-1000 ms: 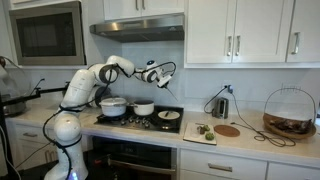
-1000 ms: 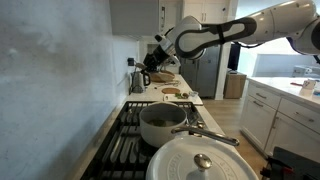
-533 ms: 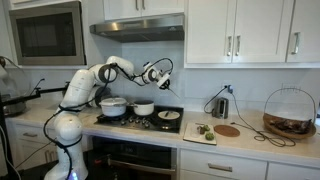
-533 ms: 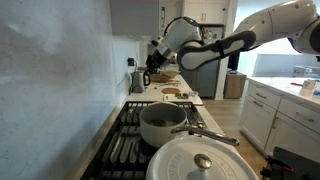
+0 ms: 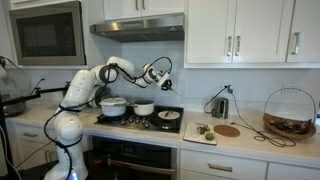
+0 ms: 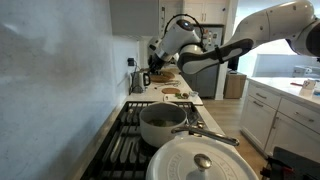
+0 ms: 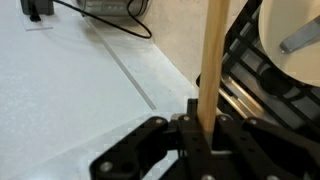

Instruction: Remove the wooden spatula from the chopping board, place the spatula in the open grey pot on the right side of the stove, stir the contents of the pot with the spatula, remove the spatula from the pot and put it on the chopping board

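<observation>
My gripper (image 7: 200, 128) is shut on the wooden spatula (image 7: 212, 55), whose pale handle runs up between the fingers. In both exterior views the gripper (image 5: 157, 77) (image 6: 153, 66) hangs in the air above the right part of the stove. The spatula (image 5: 166, 90) slants down from it. The small grey pot (image 5: 144, 108) stands open on the stove below and to the left of the gripper; it also shows in an exterior view (image 6: 160, 125). The pale chopping board (image 5: 200, 131) lies on the counter right of the stove.
A larger white pot (image 5: 113, 105) with a lid (image 6: 205, 160) stands on the stove's left. A flat pale plate (image 5: 169, 115) is on its right. A round wooden board (image 5: 228, 130), a cord and a wire basket (image 5: 290, 112) sit on the counter.
The gripper with the spatula has shifted slightly toward the stove side and turned a little. Pots and board have not moved.
</observation>
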You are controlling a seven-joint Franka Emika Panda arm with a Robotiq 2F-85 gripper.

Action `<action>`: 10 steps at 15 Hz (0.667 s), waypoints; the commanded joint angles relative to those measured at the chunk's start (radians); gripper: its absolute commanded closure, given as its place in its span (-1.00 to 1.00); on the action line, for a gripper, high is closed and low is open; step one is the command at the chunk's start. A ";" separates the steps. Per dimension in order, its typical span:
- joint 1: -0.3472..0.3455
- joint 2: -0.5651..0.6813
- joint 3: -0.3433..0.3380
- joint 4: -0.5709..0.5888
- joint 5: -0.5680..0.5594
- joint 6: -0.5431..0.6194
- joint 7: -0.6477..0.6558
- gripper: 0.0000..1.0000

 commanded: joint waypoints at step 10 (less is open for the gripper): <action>-0.115 0.097 0.005 0.041 -0.004 -0.128 0.033 0.97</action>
